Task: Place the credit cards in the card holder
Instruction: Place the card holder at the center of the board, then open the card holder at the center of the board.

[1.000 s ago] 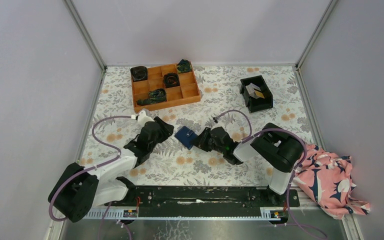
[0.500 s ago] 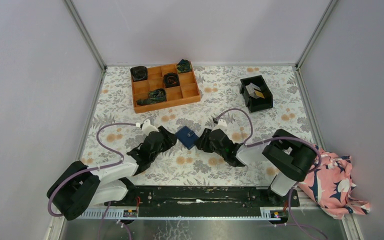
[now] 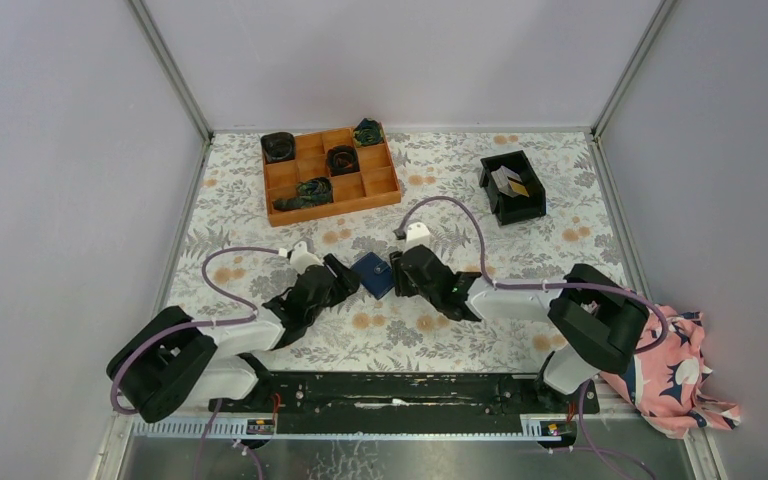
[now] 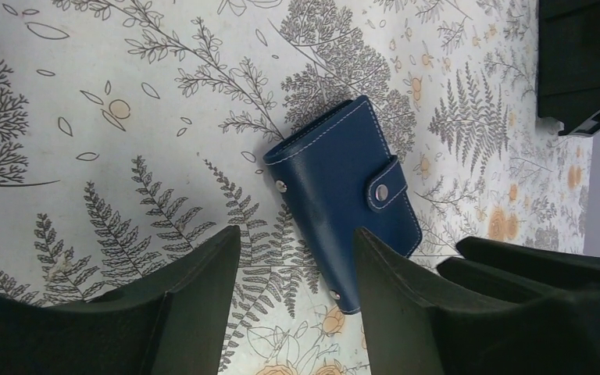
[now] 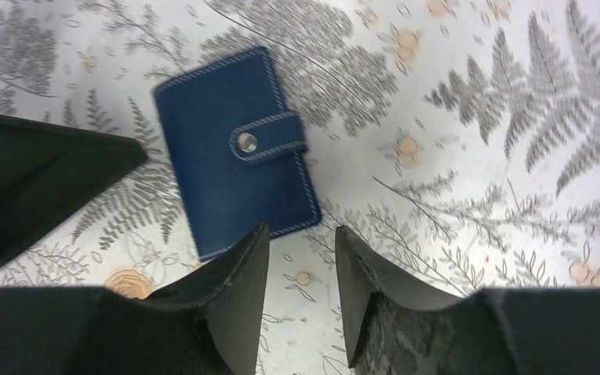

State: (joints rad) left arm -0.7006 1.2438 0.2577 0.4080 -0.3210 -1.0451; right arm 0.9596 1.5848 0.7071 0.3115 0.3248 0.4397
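Note:
The card holder (image 3: 371,273) is a navy wallet, snapped shut, lying flat on the floral table between my two grippers. My left gripper (image 3: 344,279) is at its left edge; in the left wrist view this gripper (image 4: 295,234) is open, with the card holder (image 4: 344,195) lying partly between its fingers. My right gripper (image 3: 397,277) is at its right edge; in the right wrist view it (image 5: 301,230) is open and empty, with the card holder (image 5: 230,152) just ahead to the left. Grey and yellow credit cards (image 3: 512,182) lie in the black bin (image 3: 535,205) at the back right.
An orange compartment tray (image 3: 380,198) with dark rolled items stands at the back left. A pink patterned cloth (image 3: 660,365) lies off the table's right front corner. Grey walls close in the table on three sides.
The left arm has moved in toward the card holder from the left; the right gripper, already at it, has risen and turned. The right gripper's jaws have opened wider. The card holder has stayed in place.

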